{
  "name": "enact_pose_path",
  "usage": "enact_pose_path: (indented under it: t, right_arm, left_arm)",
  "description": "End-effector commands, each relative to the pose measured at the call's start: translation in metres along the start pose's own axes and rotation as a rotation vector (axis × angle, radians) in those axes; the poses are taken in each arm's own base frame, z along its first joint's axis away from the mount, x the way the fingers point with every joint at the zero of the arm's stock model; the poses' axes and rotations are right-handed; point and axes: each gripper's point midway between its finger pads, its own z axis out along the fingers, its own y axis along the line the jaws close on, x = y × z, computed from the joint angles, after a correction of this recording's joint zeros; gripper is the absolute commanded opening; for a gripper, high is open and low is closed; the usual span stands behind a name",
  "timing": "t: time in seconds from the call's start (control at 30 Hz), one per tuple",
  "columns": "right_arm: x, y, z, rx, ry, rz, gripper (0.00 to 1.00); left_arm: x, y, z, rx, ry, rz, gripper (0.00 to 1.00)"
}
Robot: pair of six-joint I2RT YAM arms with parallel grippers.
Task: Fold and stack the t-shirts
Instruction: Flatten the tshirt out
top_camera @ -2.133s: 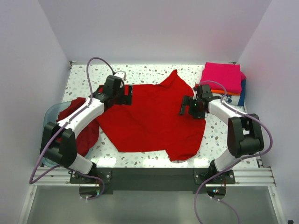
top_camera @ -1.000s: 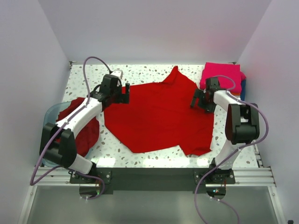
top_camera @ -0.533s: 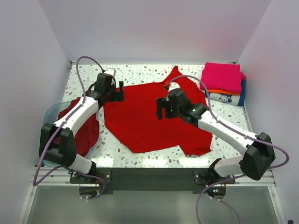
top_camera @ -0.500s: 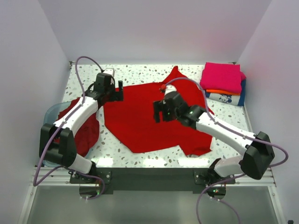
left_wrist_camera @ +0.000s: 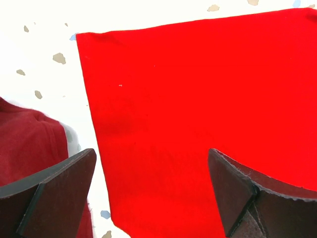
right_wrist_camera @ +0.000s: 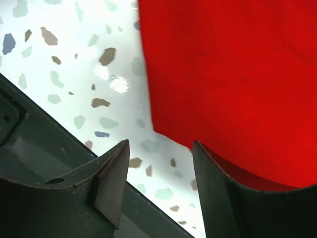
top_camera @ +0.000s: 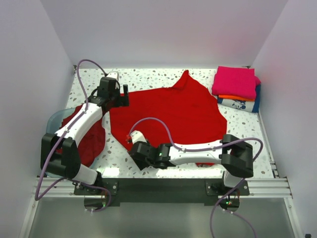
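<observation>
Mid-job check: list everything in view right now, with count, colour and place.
Spread bright red t-shirt: one, red, flat across the table's middle.
Crumpled dark red cloth: one heap, dark red, spilling from the tub at the left.
Translucent teal plastic tub: one, teal, left edge.
Folded t-shirts: one stack, magenta on top, orange and blue-printed white below, far right corner.
Speckled white table: one, under everything.
Left gripper: one, black, open over the spread shirt's far left corner.
Right gripper: one, black, open at its near left edge.
</observation>
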Motion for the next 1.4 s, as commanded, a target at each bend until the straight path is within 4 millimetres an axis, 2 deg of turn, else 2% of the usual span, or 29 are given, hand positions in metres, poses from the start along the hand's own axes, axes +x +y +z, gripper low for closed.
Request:
enact_pose_path:
  t: [0.0, 0.23, 0.47, 0.6, 1.07, 1.13, 1.17, 1.2, 1.27, 1.37]
  right_arm:
    - [-0.032, 0.021, 0.003, 0.006, -0.111, 0.036, 0.56]
    - [-0.025, 0.033, 0.021, 0.004, -0.089, 0.011, 0.48]
    - [-0.012, 0.029, 0.035, 0.044, -0.05, 0.001, 0.4]
    - [-0.003, 0.026, 0.042, 0.064, -0.023, -0.007, 0.31]
    - [-0.003, 0.012, 0.051, 0.162, -0.026, -0.032, 0.36]
    - [0.001, 0.012, 0.057, 0.17, -0.01, -0.042, 0.32]
    - [0.003, 0.012, 0.058, 0.172, -0.005, -0.043, 0.26]
    - [0.002, 0.013, 0.059, 0.166, -0.007, -0.036, 0.11]
    - [-0.002, 0.016, 0.057, 0.148, -0.013, -0.024, 0.0]
    - [-0.018, 0.016, 0.045, 0.136, -0.04, -0.008, 0.0]
  left_arm:
    - [-0.021, 0.001, -0.006, -0.002, -0.067, -0.037, 1.0]
    - [-0.021, 0.001, -0.007, 0.001, -0.066, -0.036, 1.0]
    - [-0.021, -0.001, -0.007, 0.012, -0.064, -0.037, 1.0]
    - [-0.021, -0.001, -0.007, 0.012, -0.065, -0.036, 1.0]
    - [-0.02, -0.003, -0.008, 0.021, -0.062, -0.035, 1.0]
    - [-0.02, -0.003, -0.007, 0.023, -0.06, -0.036, 1.0]
    - [-0.019, -0.003, -0.007, 0.023, -0.058, -0.038, 1.0]
    - [-0.018, -0.003, -0.007, 0.024, -0.057, -0.036, 1.0]
    - [-0.019, -0.005, -0.008, 0.032, -0.058, -0.037, 1.0]
    - [-0.021, -0.006, -0.01, 0.04, -0.063, -0.039, 1.0]
